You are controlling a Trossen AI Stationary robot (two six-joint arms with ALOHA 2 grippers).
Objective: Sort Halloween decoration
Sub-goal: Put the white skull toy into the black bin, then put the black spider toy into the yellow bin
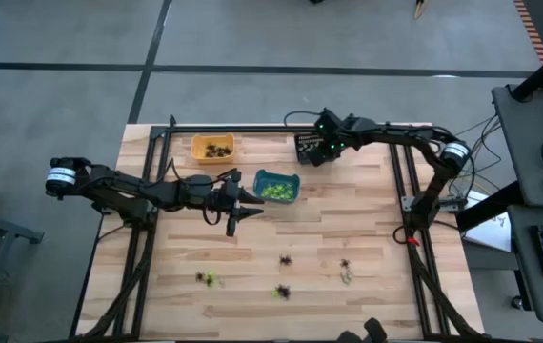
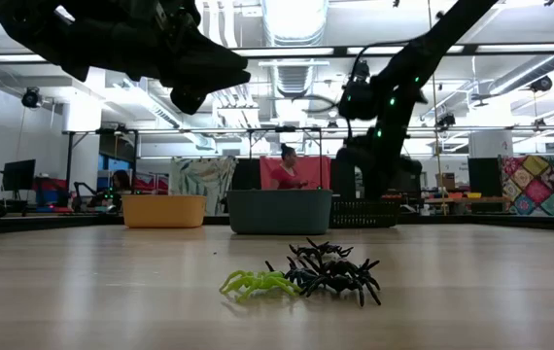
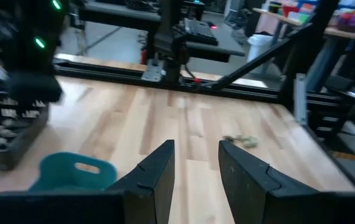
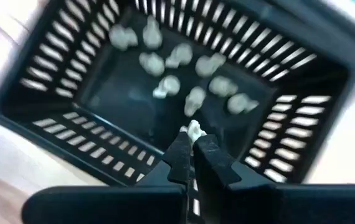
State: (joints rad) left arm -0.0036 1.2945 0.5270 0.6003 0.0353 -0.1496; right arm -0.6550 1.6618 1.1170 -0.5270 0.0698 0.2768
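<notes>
Step in hand: right gripper [image 4: 193,142] hangs over black slotted plastic bin [image 4: 71,74], clenched on a pale trinket [image 4: 194,129].
Left gripper [image 3: 196,163]: released, empty, beside teal plastic bin [image 1: 262,178].
Remaining: green and black plastic spiders [image 1: 283,291] on wooden table [image 1: 348,219].
Next: release into bin.

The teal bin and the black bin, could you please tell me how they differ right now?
The teal bin has solid walls; the black bin has slotted walls. The teal bin holds lime green trinkets; the black bin holds pale grey-white trinkets. The right gripper hangs over the black bin, pinching a pale trinket; the left gripper, open, sits beside the teal bin. Both are open-topped.
</notes>
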